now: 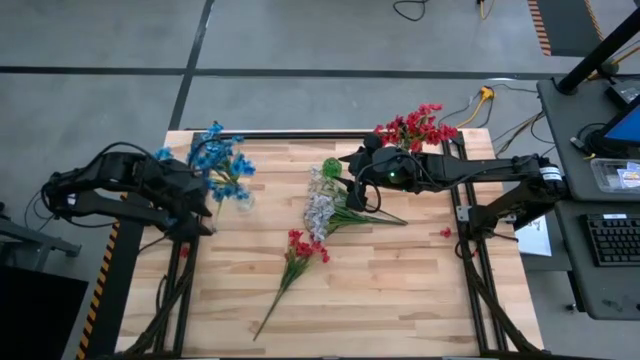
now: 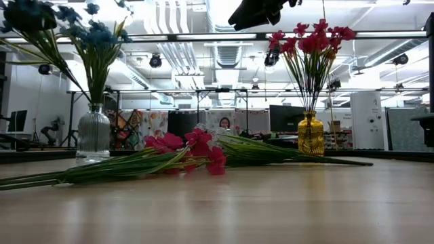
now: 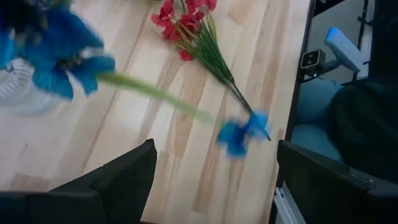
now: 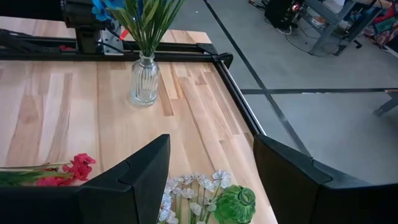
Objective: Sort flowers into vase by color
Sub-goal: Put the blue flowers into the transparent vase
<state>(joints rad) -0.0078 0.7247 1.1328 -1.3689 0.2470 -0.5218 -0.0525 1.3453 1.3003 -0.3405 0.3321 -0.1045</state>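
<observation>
Table [image 1: 400, 300] of pale wood fills my overhead view, with both arms reaching in from the sides.

My left gripper [image 3: 214, 180] hangs above the left edge, fingers [image 3: 118, 177] spread wide and holding nothing. Just beside it stands the clear vase [image 1: 243, 201] with the blue flowers [image 1: 222, 160] upright in it; from the wrist view those blooms sit blurred right in front of the fingers, and one blue blossom [image 3: 242, 134] hangs between them over the wood.

My right gripper [image 4: 211, 174] hovers over the far middle of the table, its fingers apart with nothing between them. Directly below its fingertips I see the green vase [image 4: 236, 204], with the white flowers [image 1: 320, 208] lying just beside it, their green stems fanning out toward the right arm. Behind this gripper, near the far edge, the yellow vase [image 2: 310, 134] holds a bunch of red flowers [image 1: 415, 126] standing upright.

A second red spray [image 1: 303, 250] lies flat on the wood, nearer the front than either gripper and roughly between them, its long stem running toward the front edge. A small red bit [image 1: 446, 232] lies alone on the table under the right arm; I cannot tell whether it is a fallen blossom.
</observation>
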